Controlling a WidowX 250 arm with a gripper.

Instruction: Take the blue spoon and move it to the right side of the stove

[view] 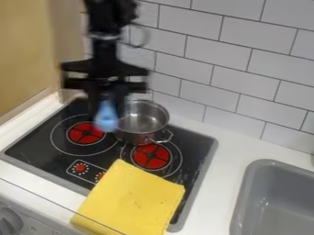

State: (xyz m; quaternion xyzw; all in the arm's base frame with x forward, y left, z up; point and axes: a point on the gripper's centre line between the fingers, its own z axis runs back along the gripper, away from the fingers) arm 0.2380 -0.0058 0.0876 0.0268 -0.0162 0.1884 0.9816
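Above the stove [196, 172], toward its left-hand burner [85, 133] as the view shows it, the blue spoon [106, 120] hangs between the fingers [93, 97], its upper end up in the gap and its broader blue part pointing down. They look clamped on it, a little way apart with the spoon's thickness between them. The steel pot [142, 120] is just beside in the view; whether the spoon touches it, I cannot tell. The step in hand, as I judge it, is the carry: grasp made, placing not yet done. Next calls for keeping the spoon high enough to pass the pot, going across toward the sink [270, 202] side, then lowering it by the stove's right edge, off the yellow cloth [135, 197].
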